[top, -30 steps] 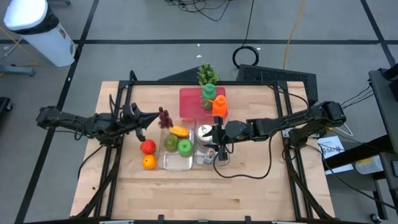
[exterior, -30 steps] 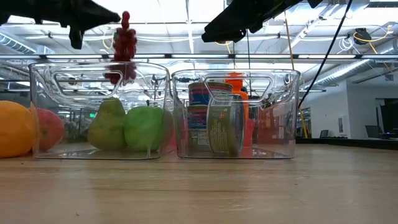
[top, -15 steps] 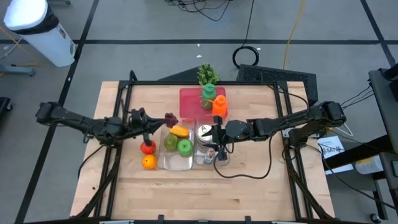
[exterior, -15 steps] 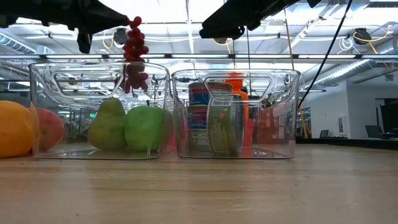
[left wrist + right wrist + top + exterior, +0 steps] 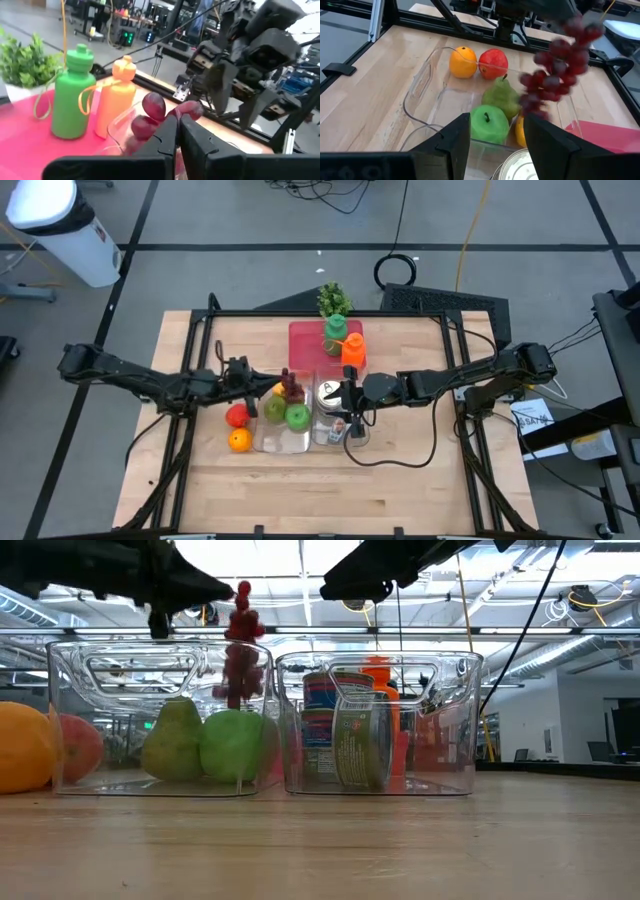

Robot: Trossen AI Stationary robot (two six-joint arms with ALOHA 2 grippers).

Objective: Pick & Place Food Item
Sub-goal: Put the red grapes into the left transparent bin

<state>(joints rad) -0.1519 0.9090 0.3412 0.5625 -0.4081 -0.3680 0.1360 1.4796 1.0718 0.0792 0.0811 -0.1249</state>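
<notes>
Grapes (image 5: 240, 650) — pinched in left fingers (image 5: 172, 131).

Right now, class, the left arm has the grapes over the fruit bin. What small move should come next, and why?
Probably lower the left tool a little, then open it. It is shut on the grapes, which hang above the clear fruit bin, over the green apple and pear. The right tool waits open over the neighbouring can bin.

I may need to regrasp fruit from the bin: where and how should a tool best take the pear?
Take the pear by its narrow neck, from above. It stands stem-up in the clear bin, with the green apple crowding its wide base, so the neck is the free part.
</notes>
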